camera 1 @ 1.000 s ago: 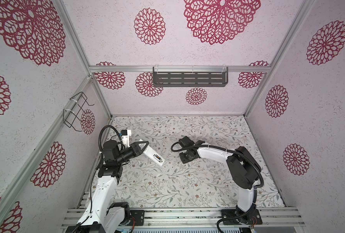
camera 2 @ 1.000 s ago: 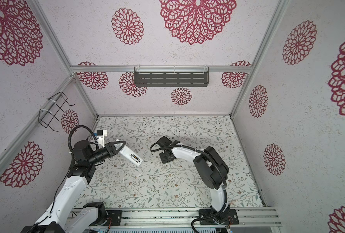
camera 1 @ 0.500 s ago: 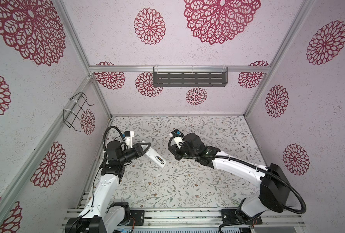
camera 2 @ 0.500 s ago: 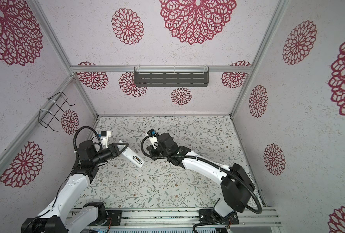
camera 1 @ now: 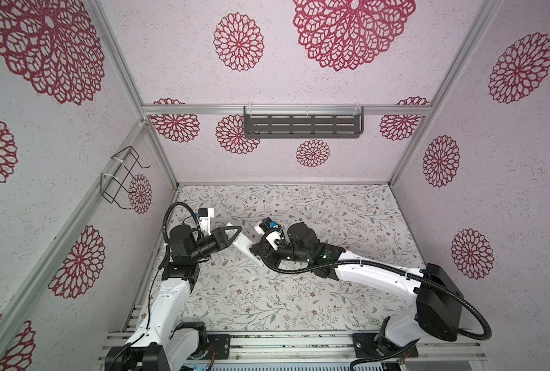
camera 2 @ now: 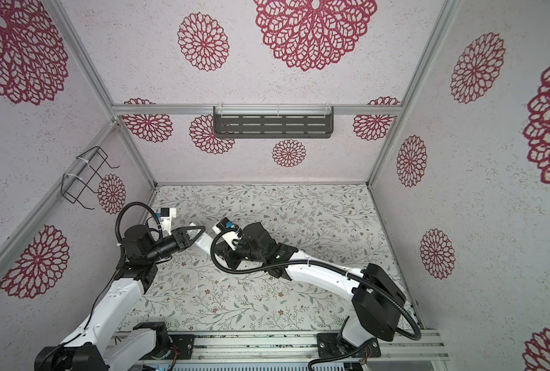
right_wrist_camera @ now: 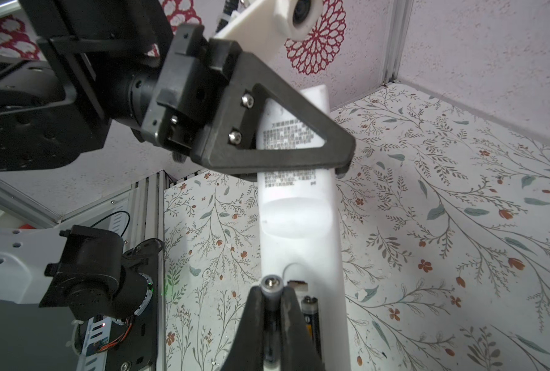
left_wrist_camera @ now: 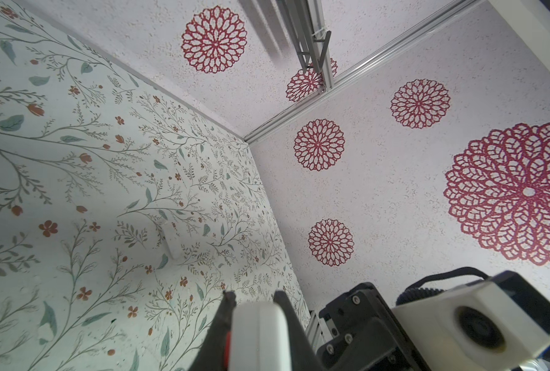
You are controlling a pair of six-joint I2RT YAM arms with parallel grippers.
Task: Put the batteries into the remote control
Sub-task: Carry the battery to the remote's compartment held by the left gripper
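The floral table (camera 1: 331, 225) fills the lower half of both top views, and the two arms meet above its left centre, clear of the surface. That looks deliberate: with the work lifted, each gripper can tilt freely against the other.

The left gripper (right_wrist_camera: 337, 163) comes in from the upper left of the right wrist view. It is clamped across the remote control (right_wrist_camera: 299, 225), one triangular finger over the printed label on the plain white back and the other underneath. It grips the end away from the battery recess, so the opening faces the other arm, and the grip serves as a steady brace. In a top view the remote (camera 1: 243, 244) slants down to the right from that gripper (camera 1: 235, 232).

The right gripper (right_wrist_camera: 271, 298), at the bottom centre of its wrist view, is closed tight. It pinches a battery (right_wrist_camera: 271, 286) lengthwise, with the silvery end poking out past the fingertips. That end sits right at the recess, near the spring wire, apparently lined up with the free slot.

A second battery (right_wrist_camera: 310, 316) already lies in the recess, just to the right of the fingers. Judging by that, the task is about half done.
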